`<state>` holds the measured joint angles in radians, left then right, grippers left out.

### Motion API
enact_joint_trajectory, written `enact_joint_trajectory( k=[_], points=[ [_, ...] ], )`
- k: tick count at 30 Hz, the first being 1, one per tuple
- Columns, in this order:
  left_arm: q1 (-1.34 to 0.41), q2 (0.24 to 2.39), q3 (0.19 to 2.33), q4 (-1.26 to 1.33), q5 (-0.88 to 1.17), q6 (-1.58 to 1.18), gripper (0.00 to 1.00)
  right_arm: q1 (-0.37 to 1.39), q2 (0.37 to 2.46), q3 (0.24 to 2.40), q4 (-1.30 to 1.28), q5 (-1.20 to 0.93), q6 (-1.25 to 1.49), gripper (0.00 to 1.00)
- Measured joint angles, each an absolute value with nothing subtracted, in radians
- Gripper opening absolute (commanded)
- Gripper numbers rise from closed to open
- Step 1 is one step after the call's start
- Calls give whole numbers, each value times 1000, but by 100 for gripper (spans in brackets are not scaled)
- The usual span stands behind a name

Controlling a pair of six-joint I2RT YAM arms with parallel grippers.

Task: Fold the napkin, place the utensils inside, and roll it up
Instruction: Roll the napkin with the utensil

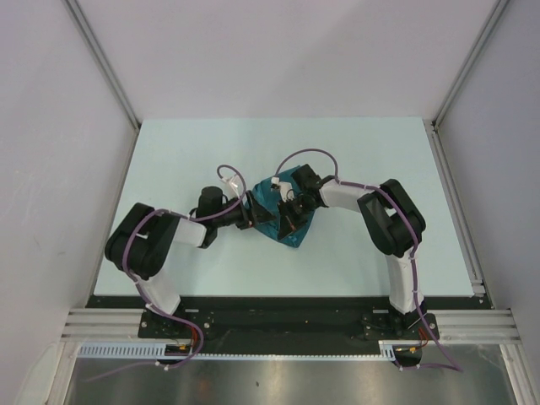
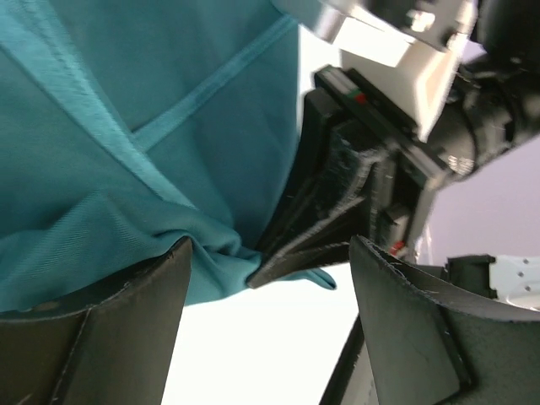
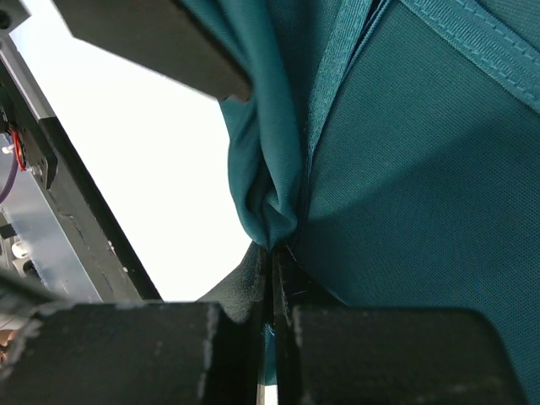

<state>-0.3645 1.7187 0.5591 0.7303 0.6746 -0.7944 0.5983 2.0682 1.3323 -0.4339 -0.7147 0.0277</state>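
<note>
the napkin [image 1: 268, 202] lies bunched and creased near the middle of the table [image 1: 363, 160], its stitched hem running in folds across both wrist views. the right gripper [image 3: 272, 253] is clamped tight on a gathered fold of the cloth (the fabric puckers right where the two black fingers meet). the left gripper [image 2: 270, 245] stands wide apart just beside that pinch, one of its fingers [image 2: 126, 321] against the underside of the napkin's edge, the other clear of the cloth, holding nothing. both arms reach inward from either side.
</note>
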Motion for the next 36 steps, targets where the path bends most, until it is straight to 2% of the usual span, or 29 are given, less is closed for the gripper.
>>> enact_joint_trajectory(
  k=[8, 16, 24, 31, 36],
  points=[
    [-353, 1742, 561, 735, 626, -759, 80, 597, 2068, 1332, -433, -715, 35, 5],
    [-329, 1763, 561, 748, 608, -748, 80, 594, 2059, 1325, -428, -716, 54, 29],
    [-311, 1782, 559, 788, 610, -751, 81, 592, 1979, 1274, -421, -672, 52, 41],
    [-299, 1753, 556, 773, 612, -750, 82, 598, 1974, 1274, -406, -633, 52, 36],
    [-277, 1714, 556, 724, 605, -722, 83, 605, 1974, 1274, -405, -620, 50, 23]
  ],
)
